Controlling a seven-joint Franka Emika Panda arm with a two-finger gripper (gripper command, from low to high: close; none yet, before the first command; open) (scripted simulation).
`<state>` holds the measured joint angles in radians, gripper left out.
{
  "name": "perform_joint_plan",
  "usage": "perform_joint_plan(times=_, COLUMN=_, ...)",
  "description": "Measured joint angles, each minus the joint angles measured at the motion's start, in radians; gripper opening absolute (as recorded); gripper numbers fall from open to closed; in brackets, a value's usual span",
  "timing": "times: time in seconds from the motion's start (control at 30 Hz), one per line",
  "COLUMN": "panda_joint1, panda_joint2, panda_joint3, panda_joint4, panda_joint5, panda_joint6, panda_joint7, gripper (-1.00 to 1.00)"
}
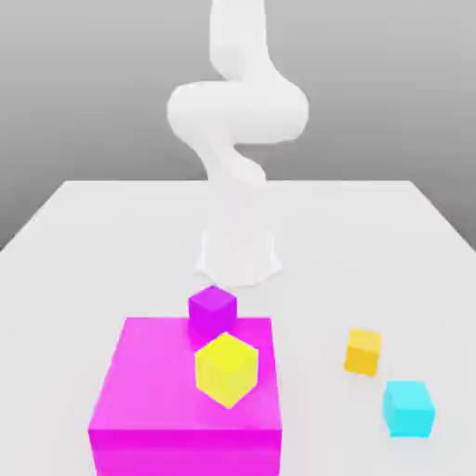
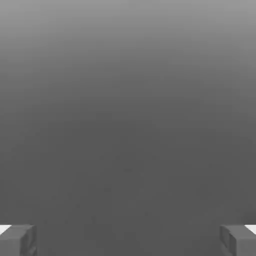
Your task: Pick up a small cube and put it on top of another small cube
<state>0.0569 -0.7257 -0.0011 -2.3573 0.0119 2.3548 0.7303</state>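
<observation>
- While the arm [image 1: 237, 102] stands folded at upper centre of the exterior view, its white base [image 1: 239, 251] sits at mid-frame on the pale table [image 1: 84, 232].
- Gripper [image 2: 128, 240]: seen from the hand view, the two grey fingertips [image 2: 17, 240] sit at the lower corners of the frame, spread wide with nothing between them; only a blank grey ground lies ahead.
- Task objects, exterior view: a yellow cube [image 1: 226, 369] rests turned corner-forward on a large magenta block [image 1: 186, 400] at lower left; a purple cube [image 1: 213, 309] sits on that block's top, at its far edge.
- An orange cube [image 1: 363, 351] and a cyan cube [image 1: 408, 408] lie on the table at lower right, near each other but apart.
- Progress, judged: no cube is held or stacked; the approach has not begun.
- Risk: the yellow cube's rotated faces may meet the fingers at a corner, so a closing grip could twist or squirt it off the block.
- Risk: a descent near the block's edge could strike the purple cube or the block itself.
- Risk: a release slightly off centre would let the carried cube tip from the small top face below.
</observation>
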Motion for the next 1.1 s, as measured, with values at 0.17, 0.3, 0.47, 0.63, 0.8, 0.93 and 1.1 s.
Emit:
perform_joint_plan(times=0.17, panda_joint1=0.131, panda_joint2=0.18, panda_joint3=0.006, panda_joint4=-0.131, panda_joint5=0.027, panda_joint6=0.128, panda_joint7=-0.165, gripper=0.0)
perform_joint_plan(times=0.3, panda_joint1=0.228, panda_joint2=0.322, panda_joint3=0.021, panda_joint4=-0.233, panda_joint5=0.046, panda_joint6=0.229, panda_joint7=-0.293, gripper=0.0)
perform_joint_plan(times=0.47, panda_joint1=0.341, panda_joint2=0.513, panda_joint3=0.06, panda_joint4=-0.367, panda_joint5=0.056, panda_joint6=0.365, panda_joint7=-0.452, gripper=0.0)
perform_joint_plan(times=0.63, panda_joint1=0.416, panda_joint2=0.711, panda_joint3=0.114, panda_joint4=-0.494, panda_joint5=-0.003, panda_joint6=0.507, panda_joint7=-0.557, gripper=0.0)
perform_joint_plan(times=0.8, panda_joint1=0.468, panda_joint2=0.893, panda_joint3=0.059, panda_joint4=-0.482, panda_joint5=-0.088, panda_joint6=0.653, panda_joint7=-0.516, gripper=0.0)
perform_joint_plan(times=0.93, panda_joint1=0.5, panda_joint2=0.991, panda_joint3=0.023, panda_joint4=-0.465, panda_joint5=-0.105, panda_joint6=0.732, panda_joint7=-0.503, gripper=-1.0)
perform_joint_plan(times=1.1, panda_joint1=0.505, panda_joint2=1.003, panda_joint3=0.018, panda_joint4=-0.462, panda_joint5=-0.11, panda_joint6=0.741, panda_joint7=-0.498, gripper=-1.0)
